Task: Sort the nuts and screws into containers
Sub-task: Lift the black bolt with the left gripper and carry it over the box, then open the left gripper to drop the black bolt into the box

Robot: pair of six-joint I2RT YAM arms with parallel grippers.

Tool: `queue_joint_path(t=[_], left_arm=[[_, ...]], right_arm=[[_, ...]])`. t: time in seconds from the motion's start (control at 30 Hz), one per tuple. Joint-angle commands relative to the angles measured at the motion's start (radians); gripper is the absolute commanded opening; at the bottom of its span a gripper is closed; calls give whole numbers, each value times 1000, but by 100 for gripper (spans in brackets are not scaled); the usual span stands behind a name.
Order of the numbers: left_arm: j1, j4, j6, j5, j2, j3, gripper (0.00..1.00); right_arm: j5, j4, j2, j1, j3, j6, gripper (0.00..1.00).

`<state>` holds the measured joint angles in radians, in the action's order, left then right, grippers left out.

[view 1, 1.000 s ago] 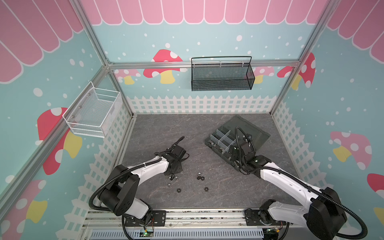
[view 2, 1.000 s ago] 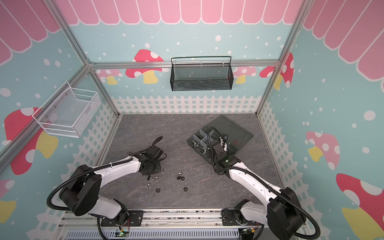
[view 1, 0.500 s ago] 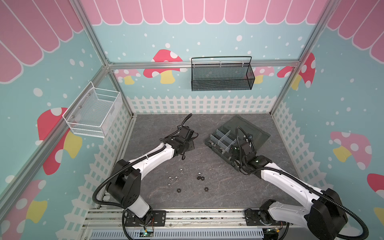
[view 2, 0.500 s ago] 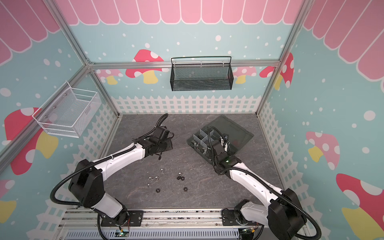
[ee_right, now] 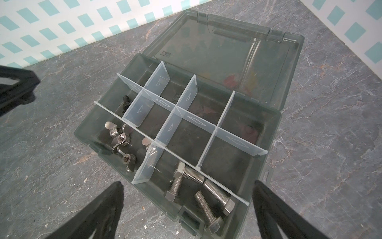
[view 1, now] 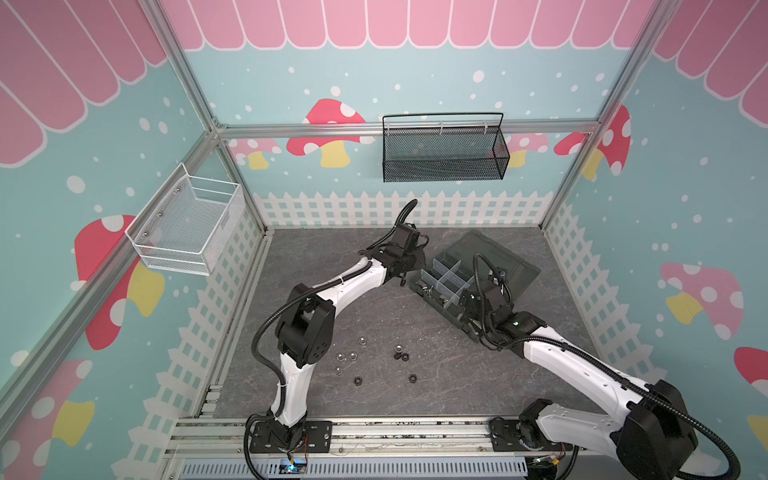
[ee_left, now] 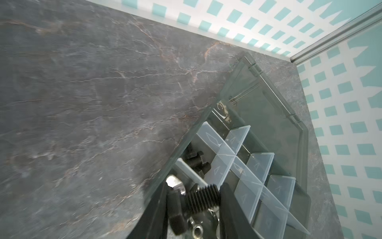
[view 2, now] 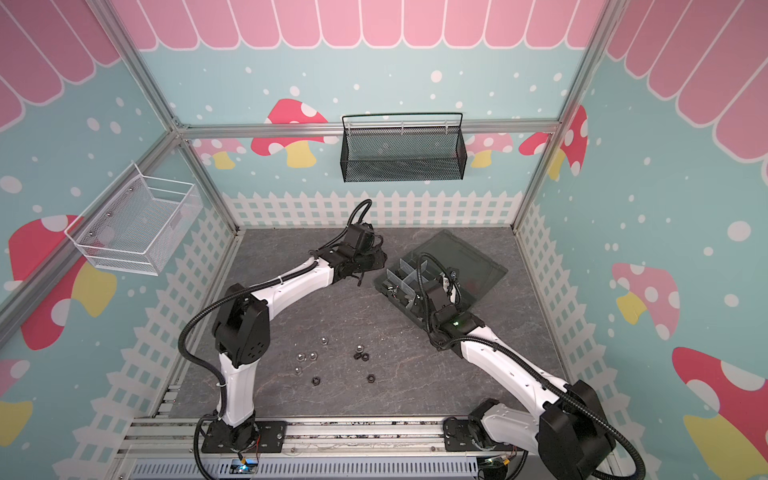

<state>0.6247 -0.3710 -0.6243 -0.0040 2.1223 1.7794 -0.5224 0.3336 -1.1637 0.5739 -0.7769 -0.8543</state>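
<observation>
Setting: grey stone-patterned table (view 1: 415, 390), walled in by mushroom-painted panels with a white fence border.
Left gripper (ee_left: 194, 199): closed on a short black screw (ee_left: 203, 198), which is clamped between the two fingers with its thread exposed.
Left gripper position: held just over the organizer box (ee_right: 86, 138) at the wall that faces the table's left edge; in the left wrist view wing nuts are seen directly below it.
Right gripper (ee_right: 189, 207): jaws spread wide, nothing held; poised over the box side nearest the table's front edge.
Box: set toward the table's back right corner, lid (ee_right: 217, 51) laid open, white dividers (ee_right: 158, 80) in place.
Already sorted: silver screws (ee_right: 198, 186) in one corner compartment, wing nuts (ee_right: 122, 142) in the neighbouring one, stored black screws (ee_left: 195, 160) in the compartment beyond.
Unsorted: loose nuts (view 1: 401, 356), silver and black, scattered near the table's front edge, left of middle, well apart from the box.
Step judged: delivery of a black screw, not yet released.
Next move: a short carry past the divider to the black-screw compartment is called for, then an opening of the jaws low enough that no bounce into the wing nuts is risked.
</observation>
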Motion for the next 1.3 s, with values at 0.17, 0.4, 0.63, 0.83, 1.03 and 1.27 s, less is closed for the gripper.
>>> queue_joint_path(t=[0.17, 0.4, 0.63, 0.83, 1.03, 1.27], left_arm=[[23, 2, -12, 94, 156, 164, 36], [24, -7, -13, 112, 231, 235, 42], [24, -22, -19, 117, 256, 262, 52], [23, -25, -17, 101, 207, 241, 55], [24, -25, -9, 40, 74, 148, 64], [23, 53, -42, -50, -163, -116, 95]], right_arm=[[-8, 26, 21, -5, -6, -27, 98], [1, 27, 15, -5, -9, -25, 98], [4, 27, 15, -6, -7, -23, 98], [10, 25, 13, -6, -8, -21, 98], [78, -8, -7, -5, -10, 37, 98], [187, -21, -80, 1, -47, 116, 100]])
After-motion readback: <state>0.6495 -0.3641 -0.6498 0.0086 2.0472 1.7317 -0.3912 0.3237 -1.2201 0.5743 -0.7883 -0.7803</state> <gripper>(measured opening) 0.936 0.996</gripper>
